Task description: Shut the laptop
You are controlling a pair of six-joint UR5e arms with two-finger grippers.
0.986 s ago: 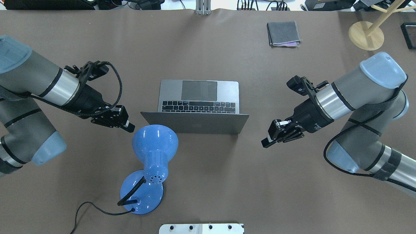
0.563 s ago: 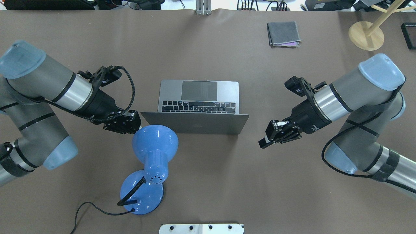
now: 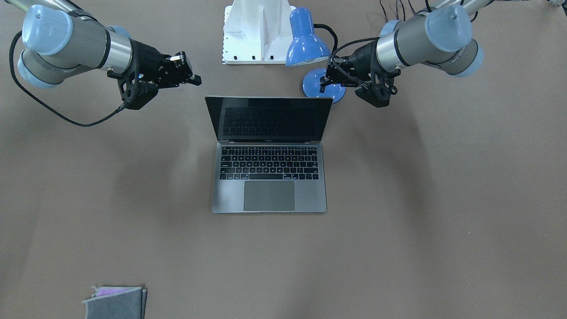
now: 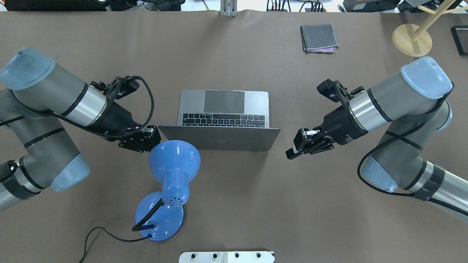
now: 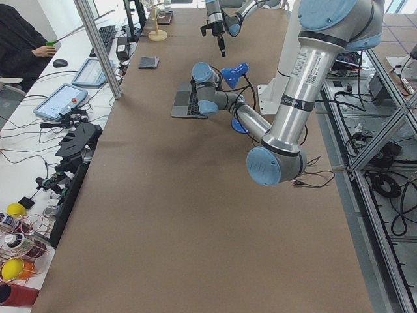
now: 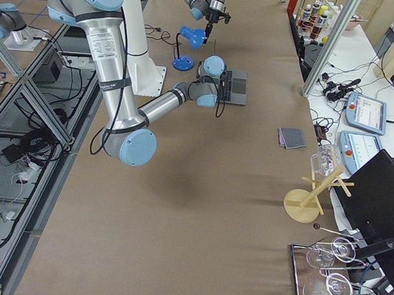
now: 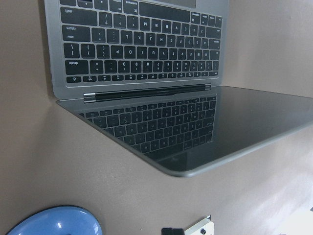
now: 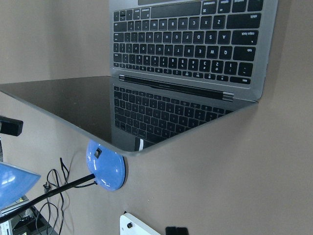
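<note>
The laptop (image 3: 269,195) is space-grey metal with black white-lettered keys, a darker grey trackpad and a glossy black screen, on a plain dull-brown tabletop (image 3: 398,221). Seen from overhead, the lamp (image 4: 174,157) at the laptop's 7 o'clock is glossy sky blue with a black cord. The folded cloth (image 4: 319,36) at 2 o'clock is dark grey with a purple sliver.

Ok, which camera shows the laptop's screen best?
The exterior front-facing view: the laptop faces it, so the whole black screen shows. The overhead view sees only the lid from behind; both wrist views catch the screen slantwise, mirroring the keys; the side views show the laptop small and far.
</note>
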